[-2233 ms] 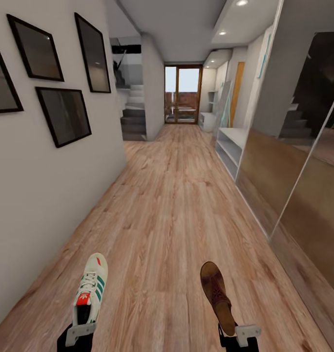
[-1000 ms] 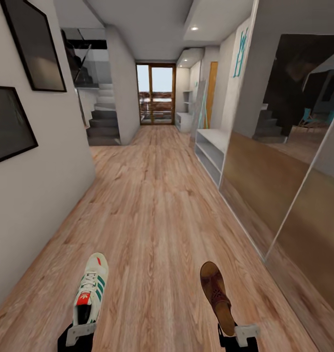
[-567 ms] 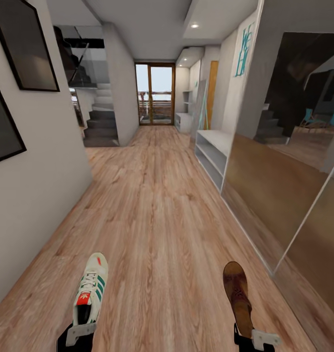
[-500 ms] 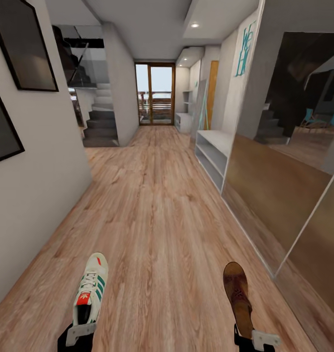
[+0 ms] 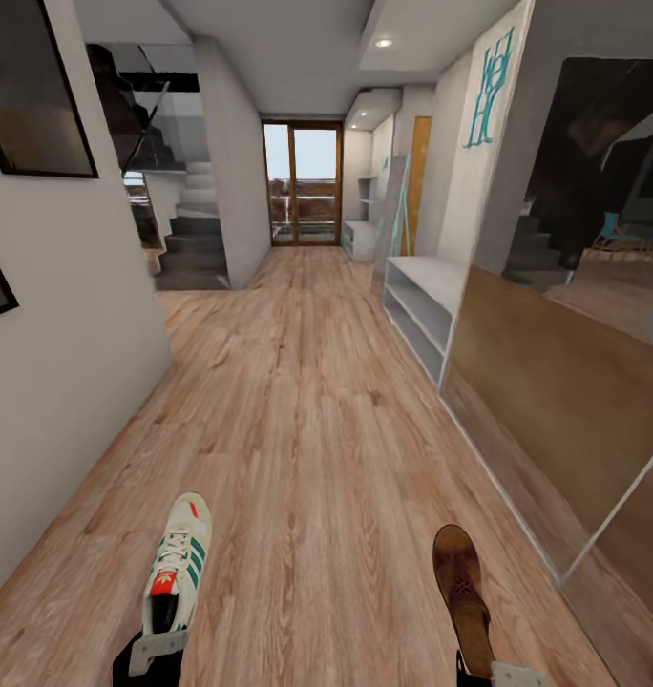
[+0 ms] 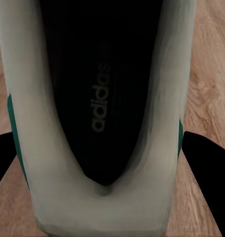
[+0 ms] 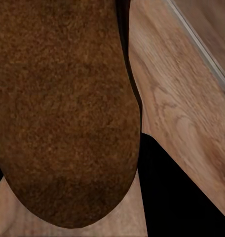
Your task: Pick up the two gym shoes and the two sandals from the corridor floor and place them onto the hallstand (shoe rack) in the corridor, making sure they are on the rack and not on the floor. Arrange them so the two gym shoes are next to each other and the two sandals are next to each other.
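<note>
Left hand (image 5: 157, 652) around gym shoe (image 6: 100, 118)

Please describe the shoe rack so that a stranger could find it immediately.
Look along the corridor's right wall, just past the large mirrored wardrobe. The hallstand is the low, light grey bench with open shelves beneath, unlike the wardrobe's tall reflective doors.

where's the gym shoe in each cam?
Head view: gym shoe at lower left, heel held by the left end effector, toe pointing down the corridor.
Left wrist view: seen from its heel end, dark insole up the middle.
Right wrist view: not in it.
Shared landmark: the wood-plank corridor floor.
</note>
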Tool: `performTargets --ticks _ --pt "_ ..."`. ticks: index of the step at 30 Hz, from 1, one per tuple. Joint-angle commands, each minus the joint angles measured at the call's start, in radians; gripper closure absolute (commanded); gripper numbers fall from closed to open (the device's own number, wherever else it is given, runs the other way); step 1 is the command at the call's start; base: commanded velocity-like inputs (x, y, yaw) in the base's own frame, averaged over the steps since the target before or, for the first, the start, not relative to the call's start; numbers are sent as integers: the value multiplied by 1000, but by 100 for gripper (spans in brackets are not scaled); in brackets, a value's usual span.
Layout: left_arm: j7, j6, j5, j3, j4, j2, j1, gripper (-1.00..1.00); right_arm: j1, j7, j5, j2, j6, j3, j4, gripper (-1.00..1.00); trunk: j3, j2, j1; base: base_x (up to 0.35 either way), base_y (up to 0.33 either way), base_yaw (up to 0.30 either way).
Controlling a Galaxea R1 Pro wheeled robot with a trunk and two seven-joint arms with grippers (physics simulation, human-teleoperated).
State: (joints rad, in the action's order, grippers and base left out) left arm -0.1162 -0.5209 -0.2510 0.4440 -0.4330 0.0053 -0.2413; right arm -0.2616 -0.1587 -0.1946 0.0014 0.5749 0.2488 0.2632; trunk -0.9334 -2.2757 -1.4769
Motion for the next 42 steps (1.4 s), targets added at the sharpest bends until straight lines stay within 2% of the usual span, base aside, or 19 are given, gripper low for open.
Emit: performTargets --ticks 1,19,28,31,42 --pt "-6 -4 -7 8 0 -1 -1 100 -1 -6 -8 0 11 1 -1 100 -1 0 0 339 0 0" --pt "-6 -4 -7 7 0 -1 -1 100 -1 -7 -9 0 28 2 -5 100 -1 0 0 339 0 0" --pt "-6 -5 -7 7 0 -2 -1 100 -1 -8 -8 0 25 3 -87 100 -1 0 0 339 0 0" --pt "-6 -5 -7 7 0 -1 -1 100 -1 -8 -8 0 24 3 -146 100 -1 0 0 339 0 0" --pt "-6 -5 -7 7 0 -1 -1 100 -1 -9 -8 0 23 3 -172 100 -1 0 0 339 0 0"
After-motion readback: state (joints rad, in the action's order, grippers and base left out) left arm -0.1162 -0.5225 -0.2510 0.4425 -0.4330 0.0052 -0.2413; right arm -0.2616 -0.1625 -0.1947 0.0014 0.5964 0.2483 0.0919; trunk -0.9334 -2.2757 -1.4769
